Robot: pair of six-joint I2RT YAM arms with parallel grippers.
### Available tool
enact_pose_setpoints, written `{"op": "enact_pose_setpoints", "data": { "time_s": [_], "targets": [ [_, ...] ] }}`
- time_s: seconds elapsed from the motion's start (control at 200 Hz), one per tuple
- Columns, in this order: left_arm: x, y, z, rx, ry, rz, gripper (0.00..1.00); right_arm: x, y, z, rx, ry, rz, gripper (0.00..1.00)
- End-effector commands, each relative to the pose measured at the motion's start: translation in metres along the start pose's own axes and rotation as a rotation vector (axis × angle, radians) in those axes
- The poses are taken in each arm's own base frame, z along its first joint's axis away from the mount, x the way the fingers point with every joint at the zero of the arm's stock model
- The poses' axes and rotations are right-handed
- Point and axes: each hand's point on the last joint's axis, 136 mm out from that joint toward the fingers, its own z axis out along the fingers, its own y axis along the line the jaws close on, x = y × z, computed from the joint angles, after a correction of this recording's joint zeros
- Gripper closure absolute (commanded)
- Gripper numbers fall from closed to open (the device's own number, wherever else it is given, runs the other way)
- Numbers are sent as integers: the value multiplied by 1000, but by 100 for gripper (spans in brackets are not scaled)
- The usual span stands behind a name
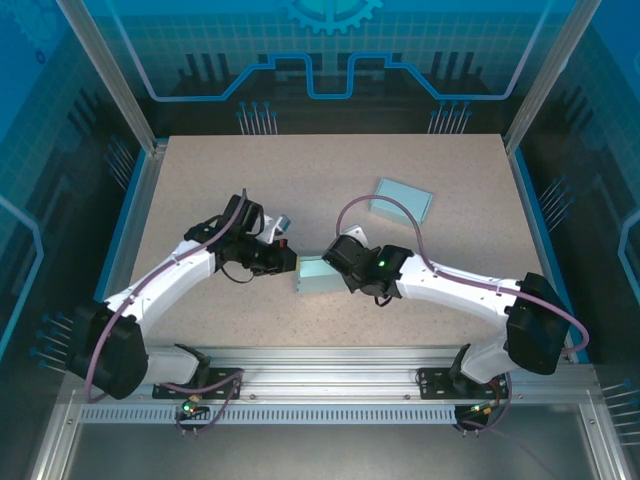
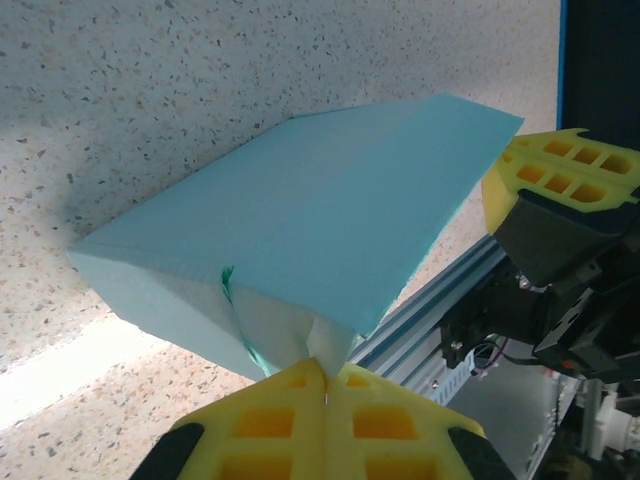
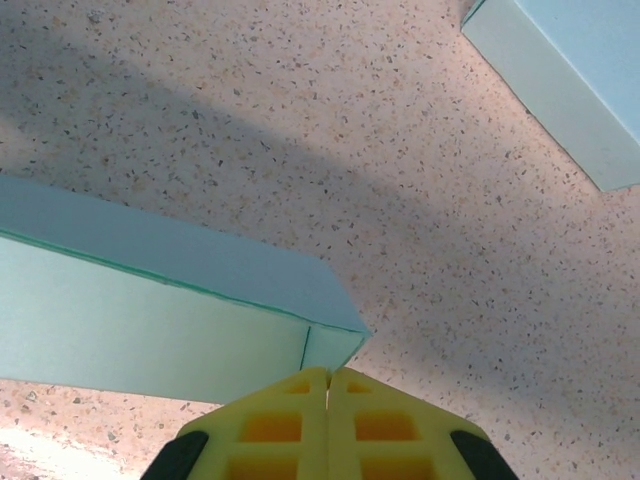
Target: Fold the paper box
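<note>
Left jaws are pressing together on a white flap at one end of the paper box (image 2: pixel 330 210), which is held up above the desk (image 1: pixel 300 170) between the two arms. Right jaws are sitting closed too, tips touching the box's opposite end corner; whether they are pinching paper is unclear. Another pale blue box (image 1: pixel 402 199) is resting well apart, farther back.

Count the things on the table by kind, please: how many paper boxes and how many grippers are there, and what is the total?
Paper boxes: 2, the near box between the arms and the far box at the back right.
Grippers: 2, the left gripper and the right gripper.
Total: 4
</note>
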Motion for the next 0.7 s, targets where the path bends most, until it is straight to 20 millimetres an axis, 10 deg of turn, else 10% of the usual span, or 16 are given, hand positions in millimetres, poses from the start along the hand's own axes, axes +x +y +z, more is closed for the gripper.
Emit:
{"op": "enact_pose_setpoints", "data": {
  "time_s": [0.0, 0.42, 0.695],
  "targets": [
    [-3, -19, 2, 133, 12, -13, 100, 10, 19, 1, -44, 44, -55, 97],
    [-8, -15, 0, 175, -5, -64, 100, 10, 19, 2, -29, 48, -60, 97],
    [7, 32, 1, -71, 1, 7, 100, 8, 21, 2, -33, 42, -50, 97]
  ]
}}
